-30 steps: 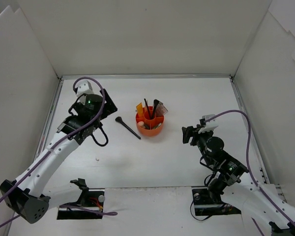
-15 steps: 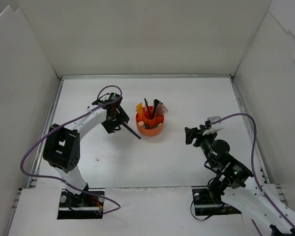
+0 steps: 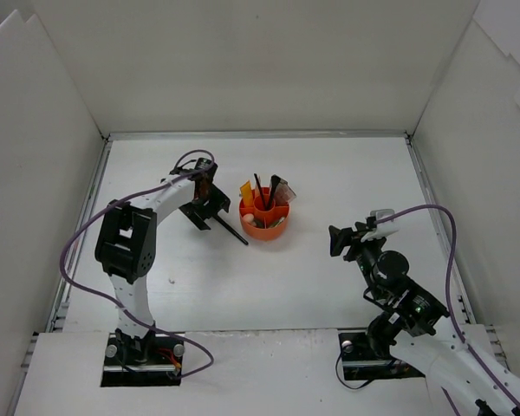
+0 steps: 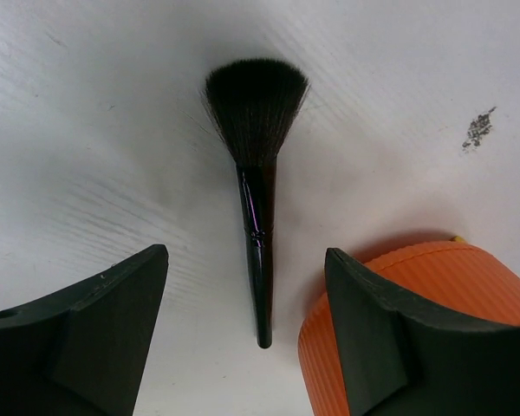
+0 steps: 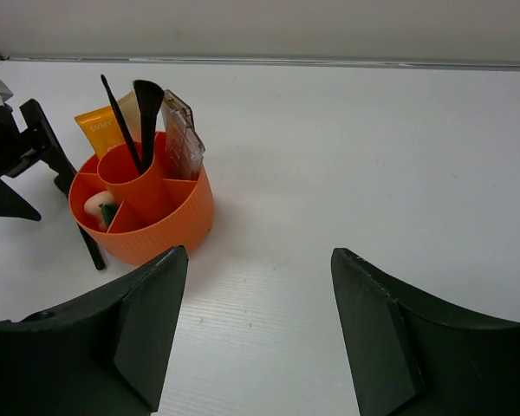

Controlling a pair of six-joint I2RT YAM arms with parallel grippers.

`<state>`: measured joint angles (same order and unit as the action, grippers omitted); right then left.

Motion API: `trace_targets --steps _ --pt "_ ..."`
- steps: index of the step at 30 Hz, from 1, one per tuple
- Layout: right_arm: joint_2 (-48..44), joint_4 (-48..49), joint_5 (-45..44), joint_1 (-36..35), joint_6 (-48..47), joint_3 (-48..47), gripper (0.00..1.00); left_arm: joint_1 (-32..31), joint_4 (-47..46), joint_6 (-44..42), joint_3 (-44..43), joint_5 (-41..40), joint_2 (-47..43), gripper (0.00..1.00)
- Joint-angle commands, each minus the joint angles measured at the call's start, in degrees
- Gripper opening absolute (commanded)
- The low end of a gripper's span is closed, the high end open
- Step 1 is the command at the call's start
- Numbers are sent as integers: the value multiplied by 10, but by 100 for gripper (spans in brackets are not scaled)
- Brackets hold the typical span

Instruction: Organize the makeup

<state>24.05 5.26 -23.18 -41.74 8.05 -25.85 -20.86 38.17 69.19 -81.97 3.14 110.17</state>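
The left gripper (image 3: 210, 211) is sitting a touch nearer the centre of the top view than half a second ago, and the right gripper (image 3: 340, 241) is drifting slightly toward the lower right. The left gripper is hovering over the loose black brush (image 4: 258, 217), which is lying flat on the white table (image 3: 347, 173) left of centre. In the left wrist view its bristles are pointing to the top of the frame and its handle tip is ending near the lower middle, just beside the round orange holder (image 4: 416, 286) at the lower right. The left fingers are standing spread on either side of the handle and touching nothing. The right gripper is hanging in the right half of the top view, well apart from the holder, its fingers likewise spread and empty. In the right wrist view, at the upper left, the holder is carrying an orange tube (image 5: 104, 130), a thin black brush (image 5: 121, 121), a fluffy brush (image 5: 147, 104) and an eyeshadow palette (image 5: 182, 139) standing upright, with a beige sponge (image 5: 95, 206) lying in a front compartment.
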Motion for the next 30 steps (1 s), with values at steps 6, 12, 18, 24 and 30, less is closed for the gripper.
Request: trace_targets --steps 6,12,18,24,30 --pt "-13 40 -24 -5 6 7 64 6 28 36 -44 13 30 62" --pt "-25 37 -26 -4 9 11 65 12 45 38 -64 16 56 58" --pt "-34 35 -26 -4 12 13 65 23 65 35 -64 57 92 42" --pt "-38 37 -27 -4 13 16 64 42 130 22 -93 76 129 13" --pt "-38 36 -27 -4 13 17 64 47 122 11 -55 70 96 0"
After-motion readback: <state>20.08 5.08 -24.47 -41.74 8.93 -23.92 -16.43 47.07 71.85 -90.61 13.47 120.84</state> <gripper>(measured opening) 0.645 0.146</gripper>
